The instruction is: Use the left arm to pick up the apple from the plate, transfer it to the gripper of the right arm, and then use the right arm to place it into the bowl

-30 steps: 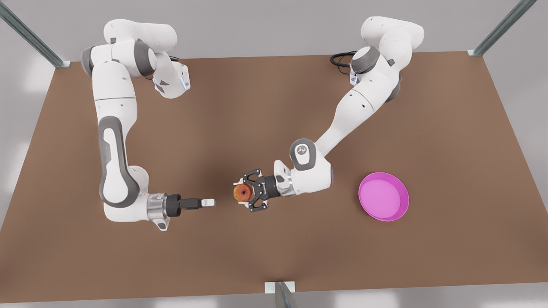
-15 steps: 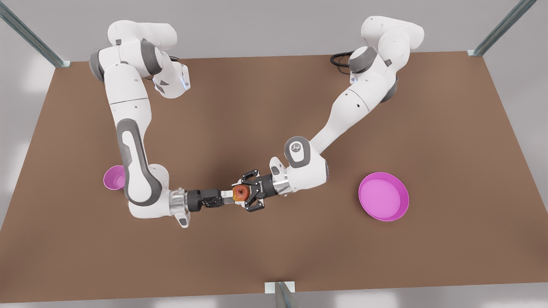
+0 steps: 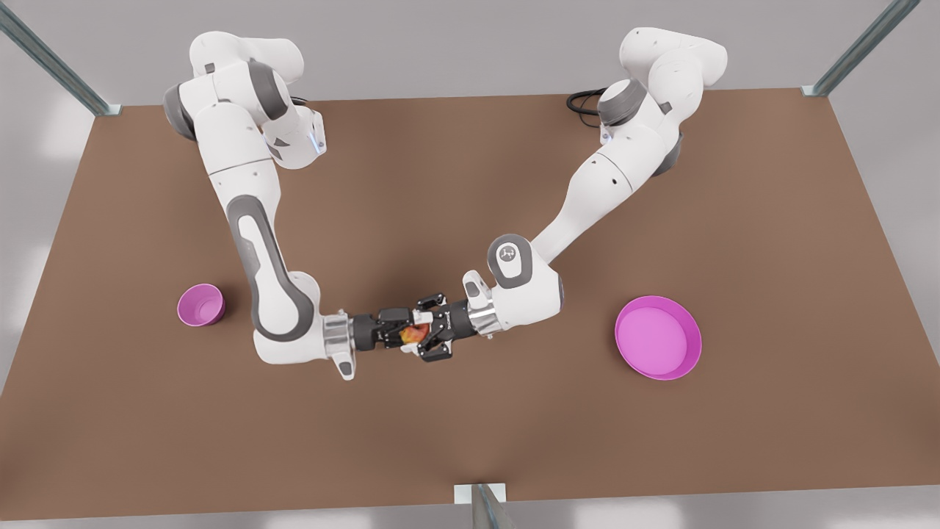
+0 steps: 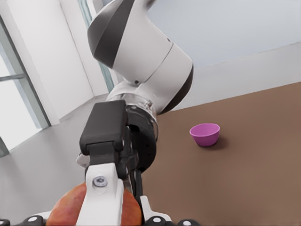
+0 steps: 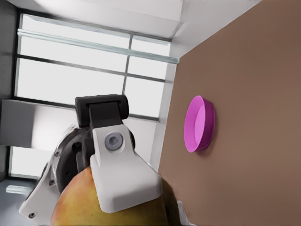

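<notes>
The apple is off the table, carried in mid-air near the centre of the workspace between the two wrists, well apart from both the plate at the front view's right and the bowl at the front view's left. The left gripper, on the arm entering from the front view's right, is clamped on the apple, its linkages splayed to either side of the fruit. The change over the last second is on the other side. The right gripper, which was standing off at the front view's left, has advanced until it overlaps the apple and meets the left gripper head-on. The right arm has swung clear of the bowl, which it was covering. In the left wrist view the apple sits close under the camera with the bowl beyond. In the right wrist view the apple is equally close, with the plate empty behind it. Whether the right gripper has closed on the fruit cannot be told. Judgement: pick-up is complete and the transfer is at its meeting point. The left gripper should not let go until the right has a firm hold, or the apple may drop.
</notes>
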Motion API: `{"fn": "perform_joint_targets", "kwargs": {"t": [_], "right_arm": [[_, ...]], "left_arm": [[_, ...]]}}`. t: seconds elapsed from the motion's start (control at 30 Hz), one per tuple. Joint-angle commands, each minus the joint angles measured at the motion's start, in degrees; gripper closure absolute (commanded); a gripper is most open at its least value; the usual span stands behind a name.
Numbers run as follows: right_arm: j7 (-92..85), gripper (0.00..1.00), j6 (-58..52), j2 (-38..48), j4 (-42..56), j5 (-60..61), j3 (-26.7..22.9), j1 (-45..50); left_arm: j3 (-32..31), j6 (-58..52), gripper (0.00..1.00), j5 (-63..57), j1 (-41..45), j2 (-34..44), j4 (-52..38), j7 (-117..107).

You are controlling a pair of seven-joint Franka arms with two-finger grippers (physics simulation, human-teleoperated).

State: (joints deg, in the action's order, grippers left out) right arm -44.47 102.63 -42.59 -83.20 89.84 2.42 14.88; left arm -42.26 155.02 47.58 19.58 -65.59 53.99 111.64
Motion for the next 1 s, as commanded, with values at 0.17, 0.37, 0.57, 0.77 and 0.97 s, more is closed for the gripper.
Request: {"fn": "perform_joint_targets", "kwargs": {"t": [0.17, 0.37, 0.57, 0.77, 0.97], "right_arm": [[-5.6, 0.39, 2.8, 0.1, 0.1, -0.1, 0.2, -0.2], [-7.8, 0.39, 1.2, 0.1, -1.2, -3.5, 0.1, -3.3], [-6.2, 0.40, -3.0, 4.4, -4.8, -19.3, 0.0, -9.4], [9.9, 0.40, -6.0, 13.0, -7.1, -55.4, -0.6, -13.9], [22.8, 0.40, -3.5, 12.3, -7.2, -71.8, -0.7, -18.9]], "left_arm": [[0.0, -0.3, 0.00, 0.8, 0.0, 0.1, 0.1, 4.7], [0.0, -0.3, 0.00, 1.4, -0.1, 0.1, 0.1, 4.6], [0.1, -0.4, 0.00, 1.5, -0.2, 0.1, 0.1, 3.9], [19.4, -37.5, 0.00, -35.8, -18.5, 27.6, 23.6, -72.6], [21.7, -69.3, 0.00, -56.8, -25.6, 42.9, 19.7, -111.9]]}}
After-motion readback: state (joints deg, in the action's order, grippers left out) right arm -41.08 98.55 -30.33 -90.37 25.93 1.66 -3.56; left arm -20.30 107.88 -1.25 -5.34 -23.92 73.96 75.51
